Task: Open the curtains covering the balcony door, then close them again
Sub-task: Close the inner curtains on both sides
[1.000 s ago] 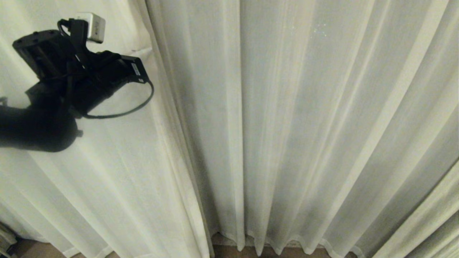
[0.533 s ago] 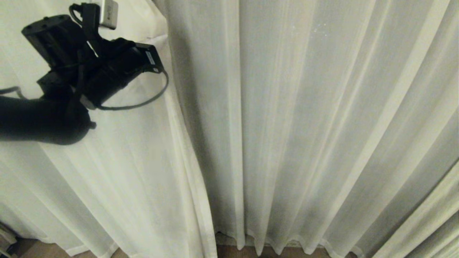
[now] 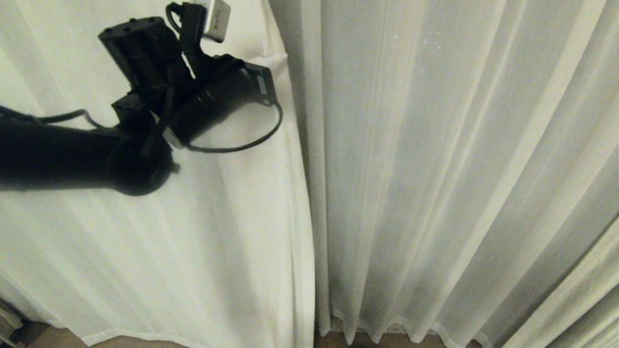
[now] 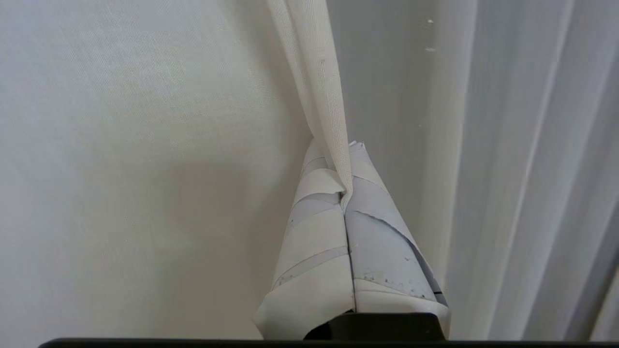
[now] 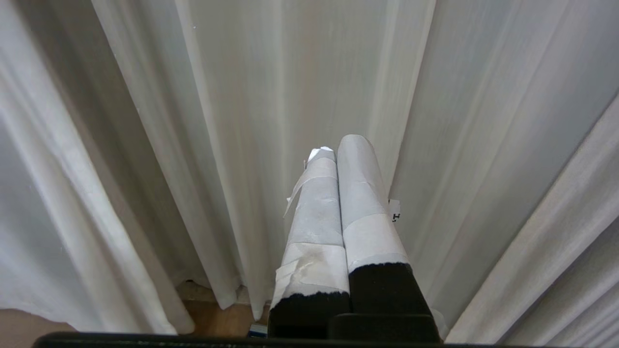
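The curtains fill the head view: a left panel and a pleated right panel. My left arm reaches in from the left, high on the left panel's inner edge. In the left wrist view my left gripper is shut on that panel's woven edge hem, which rises taut from between the taped fingers. The held edge lies close to the right panel. My right gripper hangs low in front of the right panel's folds, shut and empty. The balcony door is hidden behind the fabric.
A strip of wooden floor shows under the wavy bottom hem, and again in the right wrist view as floor. A dark object sits at the lower left corner by the floor.
My left arm has swung to the right with the left panel's edge in its grip. The shadowed gap between the two panels has narrowed to a thin strip. The right arm has not moved.
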### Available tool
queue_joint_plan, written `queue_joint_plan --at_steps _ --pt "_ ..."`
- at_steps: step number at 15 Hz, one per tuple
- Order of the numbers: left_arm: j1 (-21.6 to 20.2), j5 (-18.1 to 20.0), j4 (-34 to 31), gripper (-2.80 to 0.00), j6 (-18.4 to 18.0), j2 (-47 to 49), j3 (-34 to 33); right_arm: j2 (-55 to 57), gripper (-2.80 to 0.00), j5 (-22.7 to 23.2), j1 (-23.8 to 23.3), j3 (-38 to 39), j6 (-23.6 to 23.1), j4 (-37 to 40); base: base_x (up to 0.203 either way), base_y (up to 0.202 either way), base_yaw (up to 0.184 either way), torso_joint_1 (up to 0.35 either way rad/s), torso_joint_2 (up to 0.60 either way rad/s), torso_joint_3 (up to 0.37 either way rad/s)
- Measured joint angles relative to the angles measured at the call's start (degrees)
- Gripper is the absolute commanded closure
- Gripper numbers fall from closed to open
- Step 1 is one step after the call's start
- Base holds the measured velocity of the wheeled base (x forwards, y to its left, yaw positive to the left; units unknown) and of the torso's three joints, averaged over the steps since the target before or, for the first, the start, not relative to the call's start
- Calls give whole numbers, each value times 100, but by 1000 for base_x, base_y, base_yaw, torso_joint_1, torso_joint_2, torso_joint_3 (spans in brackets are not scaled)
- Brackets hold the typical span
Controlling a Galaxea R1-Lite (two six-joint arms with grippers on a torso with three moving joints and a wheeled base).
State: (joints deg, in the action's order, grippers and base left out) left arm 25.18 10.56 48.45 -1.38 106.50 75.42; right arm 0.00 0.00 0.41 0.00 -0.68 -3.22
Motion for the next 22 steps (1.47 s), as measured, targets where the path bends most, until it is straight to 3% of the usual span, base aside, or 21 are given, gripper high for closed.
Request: queue_joint_plan --at_steps 4,9,14,22 --pt "257 -16 25 0 -11 201 123 0 0 0 0 0 0 0 0 0 0 0 0 0" --pt "140 -344 61 0 -18 285 150 0 0 0 0 0 2 2 0 0 0 0 0 0" --pt "-470 -565 61 0 -132 303 313 0 0 -2 0 0 0 -2 0 0 0 0 0 0" --pt "-1664 -580 81 0 -243 431 357 0 0 0 0 0 0 2 0 0 0 0 0 0"
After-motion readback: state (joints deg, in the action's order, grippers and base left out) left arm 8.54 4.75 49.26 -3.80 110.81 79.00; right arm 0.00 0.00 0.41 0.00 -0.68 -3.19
